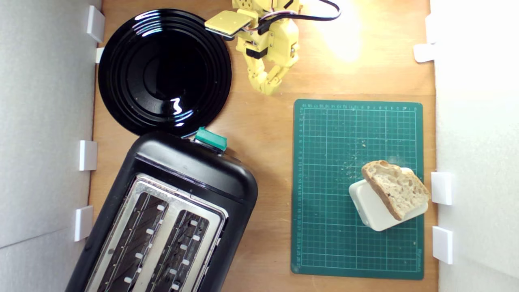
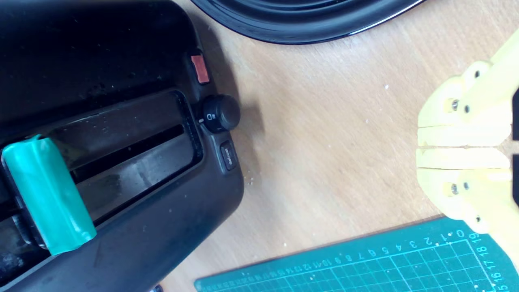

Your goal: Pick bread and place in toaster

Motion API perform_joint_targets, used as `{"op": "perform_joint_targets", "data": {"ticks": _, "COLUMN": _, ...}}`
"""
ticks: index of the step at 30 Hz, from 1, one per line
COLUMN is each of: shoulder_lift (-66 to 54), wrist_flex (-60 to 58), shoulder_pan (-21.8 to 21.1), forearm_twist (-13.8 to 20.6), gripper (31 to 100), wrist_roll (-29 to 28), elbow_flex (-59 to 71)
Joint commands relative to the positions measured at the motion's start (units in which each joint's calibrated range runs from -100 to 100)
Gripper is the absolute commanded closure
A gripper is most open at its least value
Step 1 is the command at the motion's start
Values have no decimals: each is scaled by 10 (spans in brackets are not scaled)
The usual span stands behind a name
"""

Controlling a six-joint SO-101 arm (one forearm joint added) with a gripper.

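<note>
Bread [image 1: 396, 187] atop white box [image 1: 373, 211] at mat's [image 1: 324, 182] edge, closed empty tool [image 1: 269, 87] well apart.

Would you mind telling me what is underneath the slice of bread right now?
The bread lies on a white rounded-corner box, which sits on the green cutting mat. The box's surface under the slice is covered and cannot be seen.

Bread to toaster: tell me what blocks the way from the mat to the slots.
Nothing visible does. The bread leans on a white box on the green mat; only bare wood lies between it and the toaster, whose two slots look empty. The gripper hangs shut, apart from both.
</note>
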Motion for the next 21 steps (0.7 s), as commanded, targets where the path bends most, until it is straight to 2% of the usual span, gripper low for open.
{"op": "perform_joint_targets", "data": {"ticks": 1, "shoulder_lift": -1, "wrist_flex": 3, "shoulder_pan": 0, "forearm_twist": 1, "gripper": 902, "wrist_roll": -2, "elbow_flex": 4}}
{"op": "perform_joint_targets", "data": {"ticks": 21, "shoulder_lift": -3, "wrist_flex": 3, "shoulder_pan": -2, "forearm_twist": 1, "gripper": 903, "wrist_roll": 3, "elbow_flex": 4}}
